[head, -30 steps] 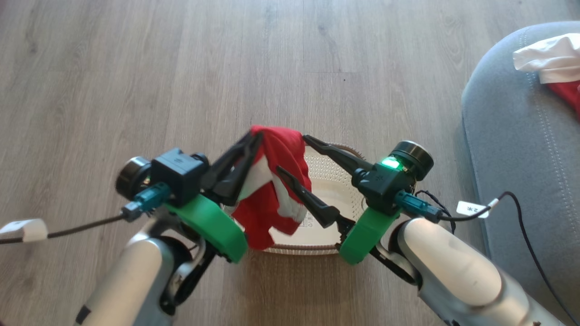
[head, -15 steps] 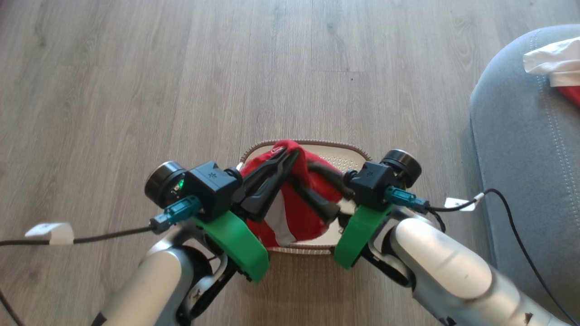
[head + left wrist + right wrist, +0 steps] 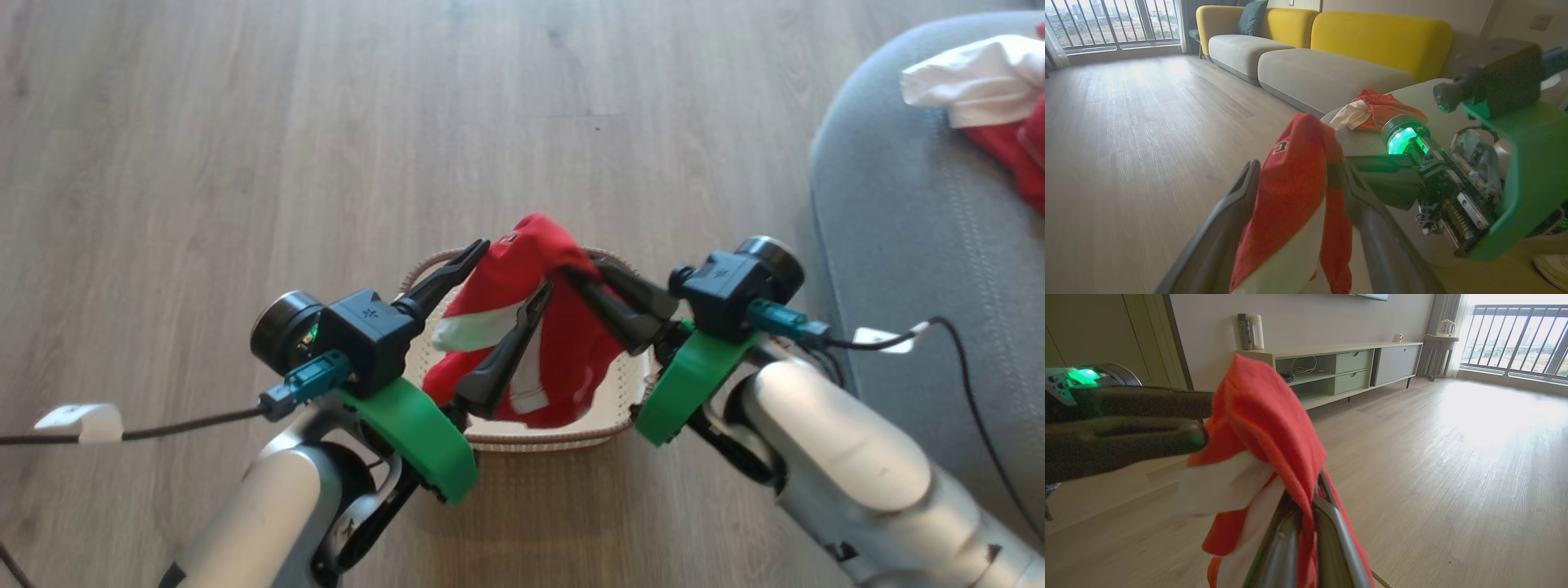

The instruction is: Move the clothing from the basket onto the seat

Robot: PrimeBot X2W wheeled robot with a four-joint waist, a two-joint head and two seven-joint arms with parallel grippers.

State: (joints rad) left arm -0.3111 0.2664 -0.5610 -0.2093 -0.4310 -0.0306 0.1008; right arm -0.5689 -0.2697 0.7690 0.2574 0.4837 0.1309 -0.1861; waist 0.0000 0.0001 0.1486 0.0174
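Head view: the red garment point(image 3: 563, 359) hangs bunched over the basket point(image 3: 555, 443), which stands on the wood floor point(image 3: 245, 163). The right gripper point(image 3: 581, 269) is pinched closed on the top fold of the cloth. The left gripper point(image 3: 514, 265) stands wide, one finger on either side of the bunch, squeezing nothing. We cannot tell whether the lower hem is clear of the basket. The seat point(image 3: 898, 286) lies to the right, near the basket but apart from it, with a heap of white and red clothes point(image 3: 971, 82) on its far part. Left wrist view: this arm's two fingers are spread, and red cloth with a white band drapes between them. The right gripper reaches in from the right and meets the fold at its top, with a yellow sofa point(image 3: 1384, 41) behind. Right wrist view: this arm's fingers are almost together, with red cloth caught between them and spilling down both sides. A low cabinet point(image 3: 1339, 363) stands against the wall. We judge the garment thin, light and limp: it will sag, swing and trail, and smooth fabric may slip from a narrow pinch. The best hold looks like a gathered fold of several layers near the top. A second hold on the white band would keep the tail off the rim.
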